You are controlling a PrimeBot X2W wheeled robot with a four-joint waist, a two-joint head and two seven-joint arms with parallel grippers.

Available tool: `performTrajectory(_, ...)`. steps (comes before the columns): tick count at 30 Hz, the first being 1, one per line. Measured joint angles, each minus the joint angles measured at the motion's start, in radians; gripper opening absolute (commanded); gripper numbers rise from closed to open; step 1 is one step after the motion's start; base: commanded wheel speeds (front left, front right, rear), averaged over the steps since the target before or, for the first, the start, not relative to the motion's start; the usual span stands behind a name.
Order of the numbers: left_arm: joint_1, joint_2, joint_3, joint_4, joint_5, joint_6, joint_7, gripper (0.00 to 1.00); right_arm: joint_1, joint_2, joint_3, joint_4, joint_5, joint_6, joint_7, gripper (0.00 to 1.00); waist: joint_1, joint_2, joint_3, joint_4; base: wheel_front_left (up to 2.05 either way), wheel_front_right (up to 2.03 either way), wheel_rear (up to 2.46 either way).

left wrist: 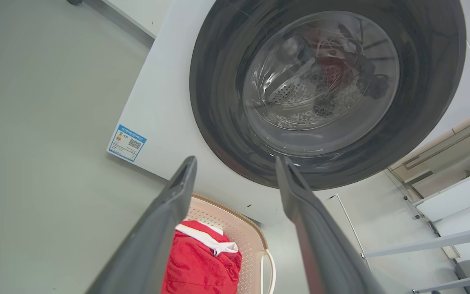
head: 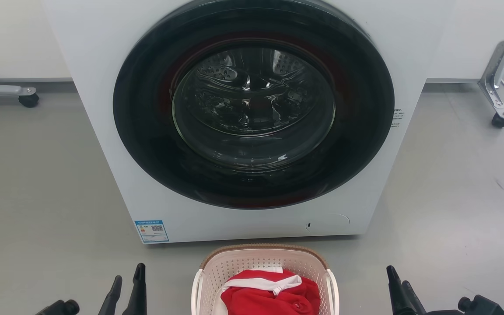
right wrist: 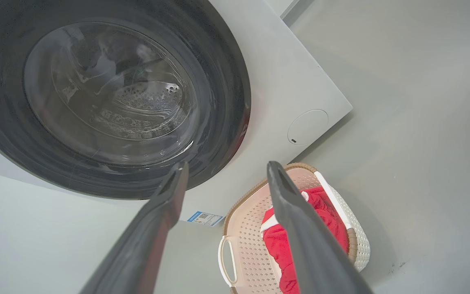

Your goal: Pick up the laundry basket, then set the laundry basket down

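- Laundry basket (head: 234, 264) sits on the floor (head: 37, 197), just in front of the washer (head: 103, 131) and below its round door. A red garment (head: 274, 297) with white trim lies inside.
- Left gripper (head: 128, 275): released, fingers spread, nothing between them. It is off to the basket's left side, clear of it.
- Right gripper (head: 397, 278): also released and empty, fingers parted in its wrist view. It is off to the basket's right, farther from the basket than the left one.
- Step in hand, by my reading: the start of the pick-up. The basket is untouched and neither gripper is at a handle yet.
- Next move calls for each gripper to come inward and down to the white side handle on its own side, then clench on it.
- The lift should be even on both sides so the basket stays level and keeps the garment in.
- Note: the washer front is close behind the basket, so there is little room that way.
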Motion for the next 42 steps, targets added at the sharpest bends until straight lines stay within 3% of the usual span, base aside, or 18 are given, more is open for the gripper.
performTrajectory(42, 0.063, 0.038, -0.138, -0.08, 0.653, 0.106, -0.154, 1.0, -0.013, -0.01, 0.208, 0.012, -0.539, -0.09, -0.154, 1.0, -0.0001, 0.0, -0.022, -0.005, 0.0, 0.0, 0.0)
